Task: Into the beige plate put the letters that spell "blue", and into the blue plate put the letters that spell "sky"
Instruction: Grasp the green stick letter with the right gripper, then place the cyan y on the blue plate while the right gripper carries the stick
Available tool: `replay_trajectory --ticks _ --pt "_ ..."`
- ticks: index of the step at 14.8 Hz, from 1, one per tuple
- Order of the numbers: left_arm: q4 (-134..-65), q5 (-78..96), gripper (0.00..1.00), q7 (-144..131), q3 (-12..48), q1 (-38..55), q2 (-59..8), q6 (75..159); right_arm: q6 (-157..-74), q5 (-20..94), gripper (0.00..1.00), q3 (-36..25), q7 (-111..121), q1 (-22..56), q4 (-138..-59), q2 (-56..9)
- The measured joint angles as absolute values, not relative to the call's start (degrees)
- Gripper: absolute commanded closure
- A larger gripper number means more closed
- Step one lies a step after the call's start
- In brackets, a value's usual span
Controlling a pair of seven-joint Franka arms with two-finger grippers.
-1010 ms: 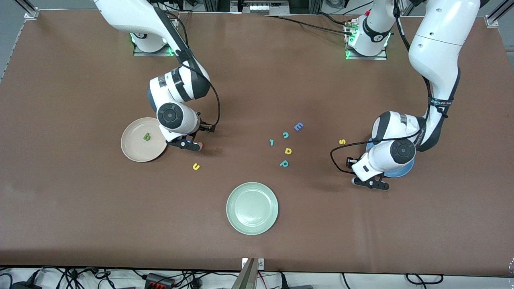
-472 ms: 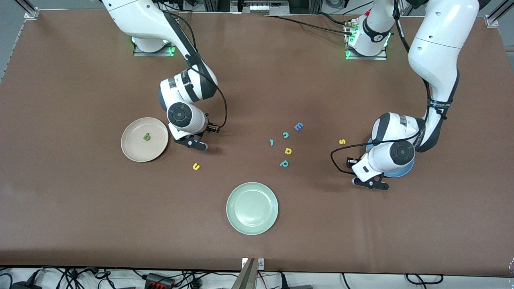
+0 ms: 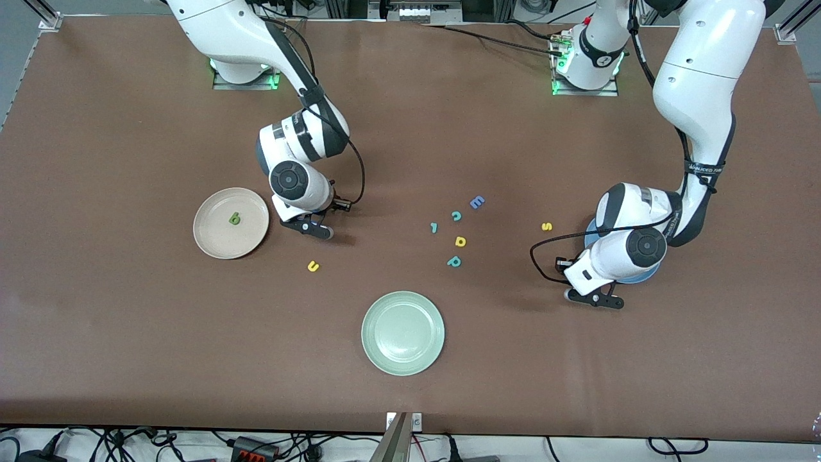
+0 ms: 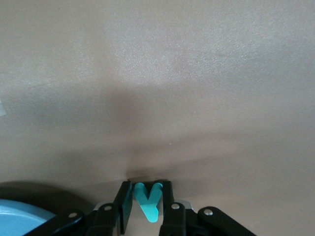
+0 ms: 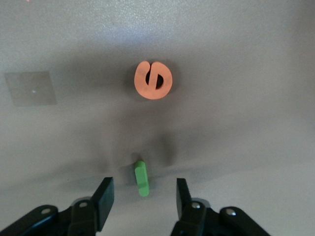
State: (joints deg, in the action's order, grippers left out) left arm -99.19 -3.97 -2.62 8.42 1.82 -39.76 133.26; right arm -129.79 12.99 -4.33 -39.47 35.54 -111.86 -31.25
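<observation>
Teal y [image 4: 147, 200]: your left gripper [image 4: 147, 201] pinches it beside blue plate [image 4: 19, 223] rim | right gripper [image 5: 142, 195]: jaws apart astride green l [image 5: 141, 178], orange e [image 5: 153, 80] nearby, bare table around

Legible characters, foam letters only:
- green b [image 3: 235, 219], on beige plate [image 3: 215, 240]
- yellow u [image 3: 313, 266], on tabletop [image 3: 128, 128]
- yellow s [image 3: 546, 226], on tabletop
- blue m [image 3: 476, 203], on tabletop
- teal p [image 3: 454, 261], on tabletop

Strap lettering on left arm unreadable.
</observation>
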Motion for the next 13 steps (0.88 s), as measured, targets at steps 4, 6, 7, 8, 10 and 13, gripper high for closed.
replay_trajectory --ticks 4,6,7,8,10,13 --pt "-99.08 -3.97 0.74 -2.38 8.41 1.72 -40.24 133.58 -129.8 13.05 0.5 -4.35 -39.56 35.54 -112.03 -31.45" --pt "-99.06 -3.98 0.88 -2.25 8.4 1.71 -40.22 133.58 -129.88 13.06 0.52 -4.35 -39.57 35.54 -112.03 -31.83" --pt "-99.02 -3.98 0.89 -2.13 8.4 1.7 -40.21 133.58 -129.93 13.06 0.52 -4.35 -39.57 35.54 -112.03 -31.95" --pt "-99.01 -3.98 0.91 -2.05 8.4 1.69 -40.22 133.58 -130.0 13.09 0.56 -4.35 -39.57 35.54 -112.03 -31.98" --pt "-98.84 -3.98 0.91 -1.96 8.4 1.65 -40.22 133.62 -130.06 13.15 0.68 -4.35 -39.57 35.54 -112.02 -31.97" --pt "-97.15 -3.98 0.9 -1.77 8.36 1.47 -39.65 131.15 -130.11 13.22 0.87 -4.35 -39.57 35.54 -111.96 -31.96"
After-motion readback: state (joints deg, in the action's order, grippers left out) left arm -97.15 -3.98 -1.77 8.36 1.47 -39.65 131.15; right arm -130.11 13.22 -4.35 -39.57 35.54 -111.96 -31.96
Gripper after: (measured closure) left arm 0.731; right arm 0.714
